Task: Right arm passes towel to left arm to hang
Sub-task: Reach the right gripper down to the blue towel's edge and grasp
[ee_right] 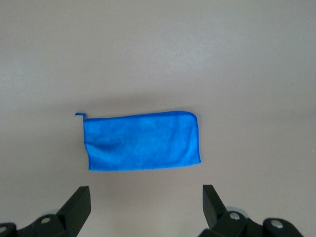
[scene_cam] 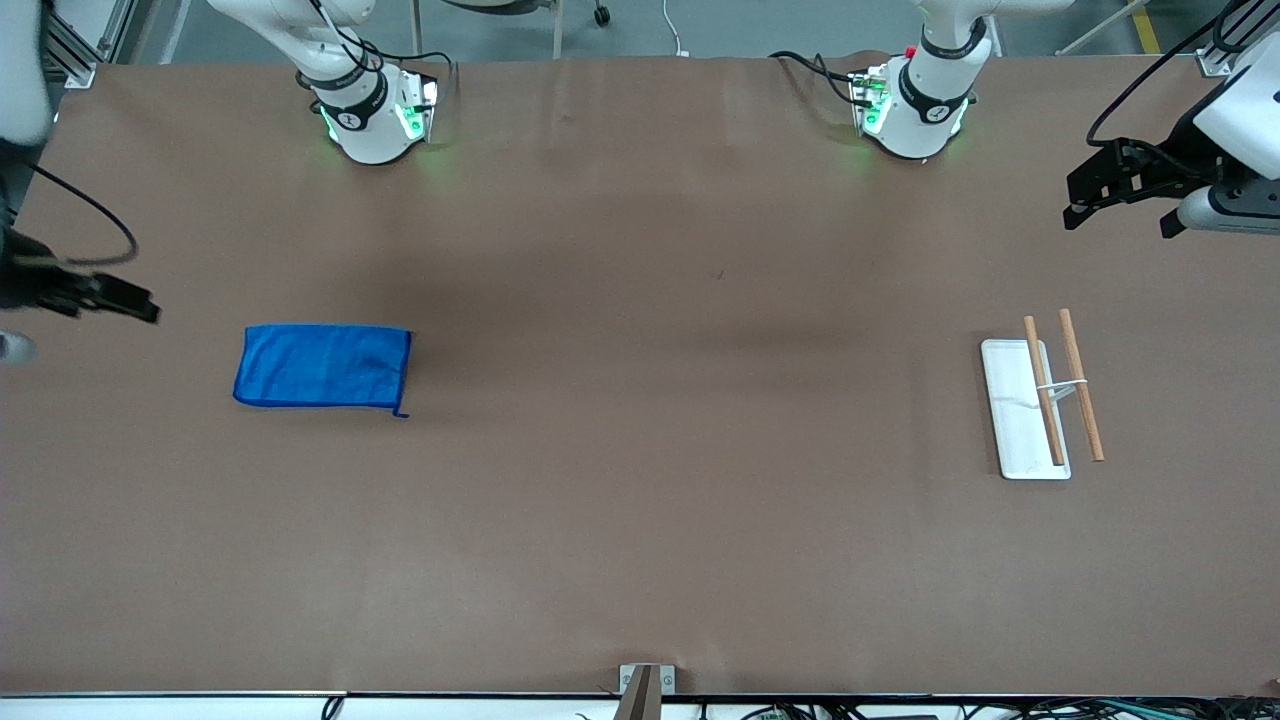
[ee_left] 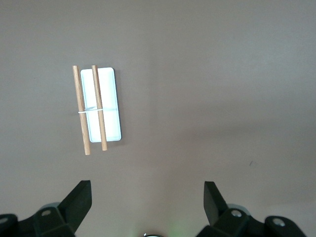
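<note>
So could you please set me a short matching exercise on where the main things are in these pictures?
Things:
1. towel
2. rack
3. left gripper
4. right gripper

Descriptions:
A. white base with two wooden rods, toward the left arm's end of the table
B. open, up at the table's edge on the left arm's end
C. blue, folded flat on the table toward the right arm's end
D. open, up at the table's edge on the right arm's end

Pairs: 1-C, 2-A, 3-B, 4-D
</note>
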Controlling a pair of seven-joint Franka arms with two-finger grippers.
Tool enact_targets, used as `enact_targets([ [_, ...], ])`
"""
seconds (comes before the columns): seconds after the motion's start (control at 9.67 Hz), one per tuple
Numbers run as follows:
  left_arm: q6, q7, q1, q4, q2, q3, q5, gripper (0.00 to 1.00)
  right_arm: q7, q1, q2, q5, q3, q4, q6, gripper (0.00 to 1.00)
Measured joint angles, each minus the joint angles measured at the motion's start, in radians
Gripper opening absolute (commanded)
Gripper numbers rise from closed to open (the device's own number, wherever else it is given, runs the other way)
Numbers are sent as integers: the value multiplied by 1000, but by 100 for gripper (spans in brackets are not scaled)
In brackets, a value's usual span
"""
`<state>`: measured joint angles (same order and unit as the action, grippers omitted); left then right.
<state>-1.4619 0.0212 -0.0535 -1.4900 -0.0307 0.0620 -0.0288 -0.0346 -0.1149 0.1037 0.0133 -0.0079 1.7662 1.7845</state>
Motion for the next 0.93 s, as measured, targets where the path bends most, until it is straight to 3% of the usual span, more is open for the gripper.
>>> enact_targets([
  [0.41,-3,0,0,-1,20,1,0,100,-9,58,89,2,5,406,535,100],
  [0.72,-4,0,0,7,8,1,0,100,-9,70,212,3,3,556,836,100],
  [0.93,-4,0,0,8,-8,1,0,100,-15,70,254,15,0,578,902,100],
])
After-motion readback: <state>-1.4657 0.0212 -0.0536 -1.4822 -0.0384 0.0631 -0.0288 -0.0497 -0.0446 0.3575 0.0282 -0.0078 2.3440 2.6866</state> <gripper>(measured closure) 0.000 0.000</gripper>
